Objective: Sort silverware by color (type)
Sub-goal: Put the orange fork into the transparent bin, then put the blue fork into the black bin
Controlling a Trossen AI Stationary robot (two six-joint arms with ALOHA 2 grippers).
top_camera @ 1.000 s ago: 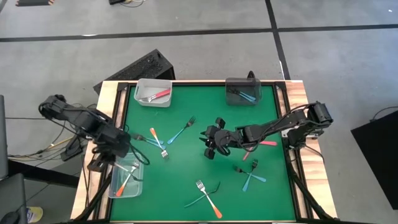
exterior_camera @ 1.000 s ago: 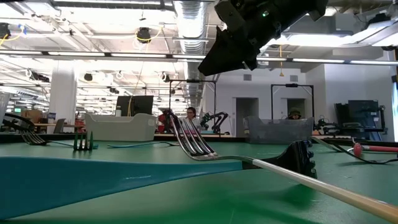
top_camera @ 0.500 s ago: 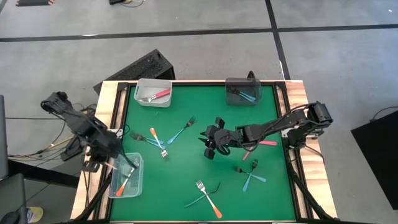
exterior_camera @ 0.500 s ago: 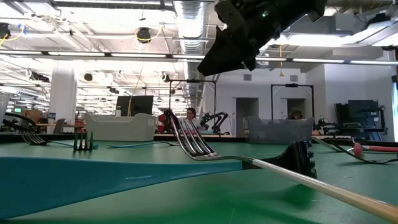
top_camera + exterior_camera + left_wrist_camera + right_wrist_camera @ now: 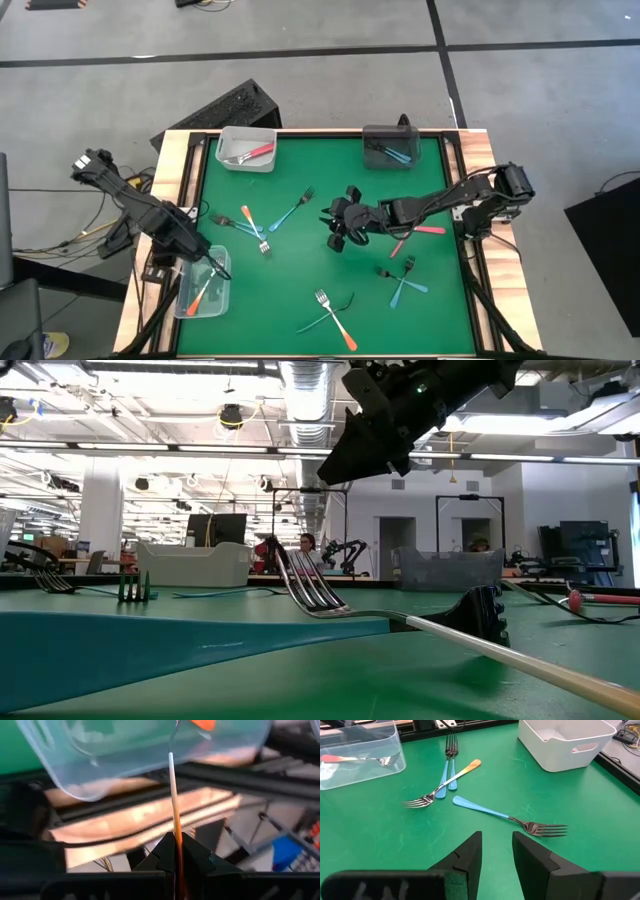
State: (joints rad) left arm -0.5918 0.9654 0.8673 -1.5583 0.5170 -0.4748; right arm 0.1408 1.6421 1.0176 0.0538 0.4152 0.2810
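Forks (image 5: 290,212) litter green table (image 5: 300,280); left fingers (image 5: 195,857) pinch orange fork (image 5: 173,790), right fingers (image 5: 470,852) spread.

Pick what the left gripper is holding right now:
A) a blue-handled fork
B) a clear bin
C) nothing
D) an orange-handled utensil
D: in the left wrist view, the left gripper is shut on the orange-handled utensil, its far end over the clear bin.

Green mat (image 5: 300,270) on wood-edged table (image 5: 170,150). White bin (image 5: 247,160) far left, dark grey bin (image 5: 391,148) far right, clear bin (image 5: 203,290) near left edge.
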